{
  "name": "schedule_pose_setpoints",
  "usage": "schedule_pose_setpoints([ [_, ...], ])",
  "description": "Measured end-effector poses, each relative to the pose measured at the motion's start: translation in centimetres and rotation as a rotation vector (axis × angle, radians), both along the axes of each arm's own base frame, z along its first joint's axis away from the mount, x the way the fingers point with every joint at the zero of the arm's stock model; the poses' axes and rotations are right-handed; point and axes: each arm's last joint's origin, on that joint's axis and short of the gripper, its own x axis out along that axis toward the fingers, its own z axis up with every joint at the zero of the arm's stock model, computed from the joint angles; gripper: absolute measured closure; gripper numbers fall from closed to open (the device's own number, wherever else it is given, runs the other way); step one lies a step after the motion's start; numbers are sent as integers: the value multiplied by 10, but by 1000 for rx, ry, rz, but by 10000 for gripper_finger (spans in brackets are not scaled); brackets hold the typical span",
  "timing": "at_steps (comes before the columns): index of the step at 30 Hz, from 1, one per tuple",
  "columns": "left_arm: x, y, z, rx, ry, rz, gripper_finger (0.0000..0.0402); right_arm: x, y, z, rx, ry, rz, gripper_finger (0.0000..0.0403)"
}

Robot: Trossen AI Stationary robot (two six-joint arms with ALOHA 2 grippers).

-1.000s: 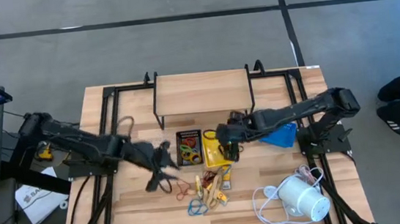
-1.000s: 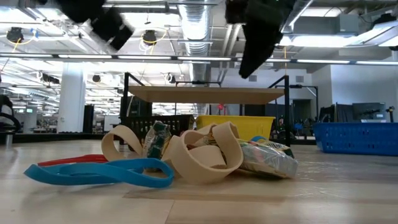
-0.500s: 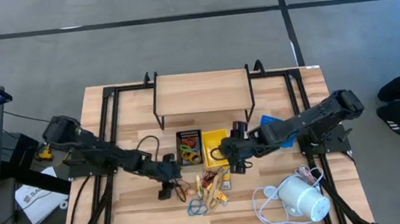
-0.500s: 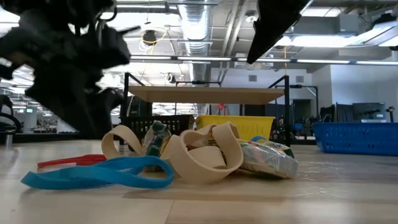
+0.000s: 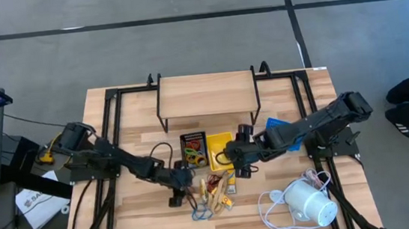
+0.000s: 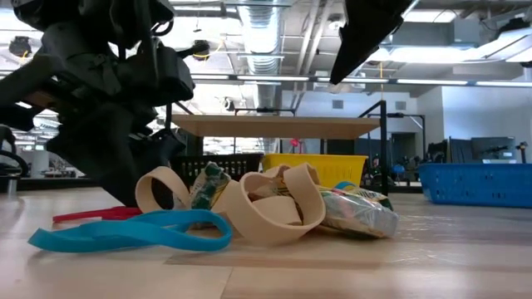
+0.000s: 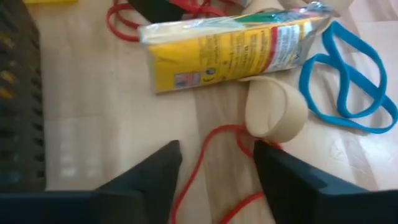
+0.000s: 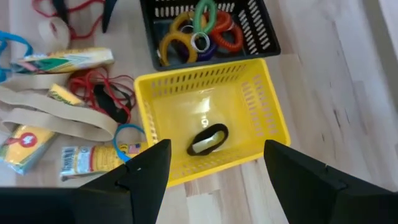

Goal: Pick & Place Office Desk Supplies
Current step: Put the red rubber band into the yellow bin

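A pile of office supplies lies on the wooden table near its front middle: a red rubber band [image 7: 208, 146], a yellow printed packet [image 7: 230, 43], a tan band loop [image 7: 277, 112] and a blue band [image 7: 348, 81]. My left gripper [image 7: 217, 163] is open and low over the table. Its fingers stand on either side of the red band, beside the pile [image 5: 213, 189]. My right gripper [image 8: 216, 155] hangs open above the yellow tray [image 8: 261, 134], which has a black clip [image 8: 208, 138] in it. It holds nothing.
A black mesh tray [image 8: 255, 31] with coloured rings stands beside the yellow one. A blue tray [image 5: 286, 137] lies under the right arm. A white cylindrical device with a cord [image 5: 307, 204] sits near right. A wooden shelf [image 5: 206, 93] stands at the far middle.
My left gripper has dropped from well above the table to just over it. It has moved toward the pile on the right and tipped further downward. My right gripper has shifted a little toward the near edge over the yellow tray. The supplies have stayed put.
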Motion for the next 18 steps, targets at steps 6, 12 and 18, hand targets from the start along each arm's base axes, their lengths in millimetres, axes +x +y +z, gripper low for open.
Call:
schedule_pose_setpoints([
  [6,-5,-2,10,65,-38,-106,384,0,0,0,1,-3,1,148],
  [12,-15,-9,50,16,-174,-197,399,0,10,8,2,-67,52,148],
  [18,-33,0,124,29,-536,-204,401,-6,15,31,-82,-210,82,148],
])
